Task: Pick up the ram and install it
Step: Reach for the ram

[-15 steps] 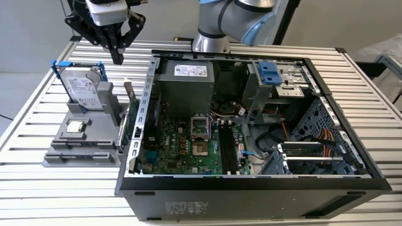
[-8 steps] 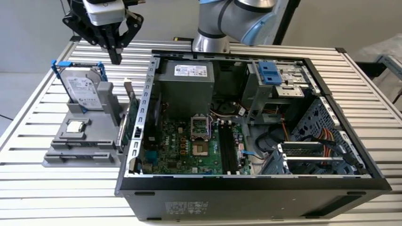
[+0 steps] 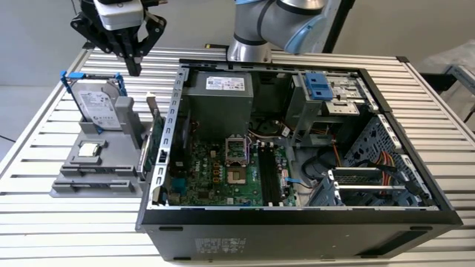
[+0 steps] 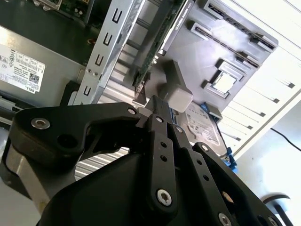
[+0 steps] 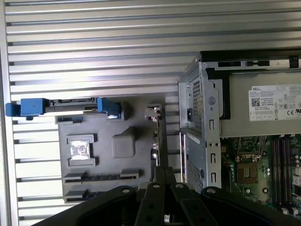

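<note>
- Tool is in the upper left of the exterior view, high above the far end of the grey holder. Jaws are clenched together with nothing between them; both wrist views show the same.
- Ram is not picked yet. I read it as sitting in the long narrow slots at the holder's front, left of centre in the exterior view.
- In the first wrist view the closed tips line up over the expansion card's thin edge. In the second wrist view the card runs away past the tips. There's a clear gap and no contact.
- The hard drive is upright and the chip lies flat, both in the holder and apart from the ram.
- The case is open on the counter. The memory slots on the motherboard, lower centre of the exterior view, look vacant; I see no stick seated there.
- Progress is roughly zero. The tool isn't over the pick spot and nothing is grasped.
- Left to do: all of it. The jaws have to open for any grasp, then lift, carry into the case, and seat the ram in a slot.
</note>
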Motion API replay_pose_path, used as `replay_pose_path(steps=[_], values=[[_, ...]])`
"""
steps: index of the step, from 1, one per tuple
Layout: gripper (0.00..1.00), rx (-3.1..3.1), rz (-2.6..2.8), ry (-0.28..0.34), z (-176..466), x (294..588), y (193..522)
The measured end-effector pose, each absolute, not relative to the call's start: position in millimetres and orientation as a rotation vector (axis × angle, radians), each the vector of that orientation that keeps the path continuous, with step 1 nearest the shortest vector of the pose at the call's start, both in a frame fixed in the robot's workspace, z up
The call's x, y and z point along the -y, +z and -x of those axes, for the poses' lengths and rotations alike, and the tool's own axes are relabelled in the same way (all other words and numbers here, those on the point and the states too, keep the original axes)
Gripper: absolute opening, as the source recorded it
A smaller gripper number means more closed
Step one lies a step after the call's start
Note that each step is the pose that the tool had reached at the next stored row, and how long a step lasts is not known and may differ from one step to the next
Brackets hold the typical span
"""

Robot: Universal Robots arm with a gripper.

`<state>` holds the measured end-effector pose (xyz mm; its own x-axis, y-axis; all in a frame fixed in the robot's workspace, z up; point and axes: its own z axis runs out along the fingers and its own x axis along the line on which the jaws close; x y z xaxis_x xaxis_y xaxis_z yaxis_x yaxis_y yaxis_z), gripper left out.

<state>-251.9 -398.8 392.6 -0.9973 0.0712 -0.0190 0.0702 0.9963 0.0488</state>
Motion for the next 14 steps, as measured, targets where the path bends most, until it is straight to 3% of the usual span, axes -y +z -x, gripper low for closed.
replay_pose_path(steps=[14], values=[[0.00, -3.118, -0.110, 0.075, 257.3, 398.8, 392.6]])
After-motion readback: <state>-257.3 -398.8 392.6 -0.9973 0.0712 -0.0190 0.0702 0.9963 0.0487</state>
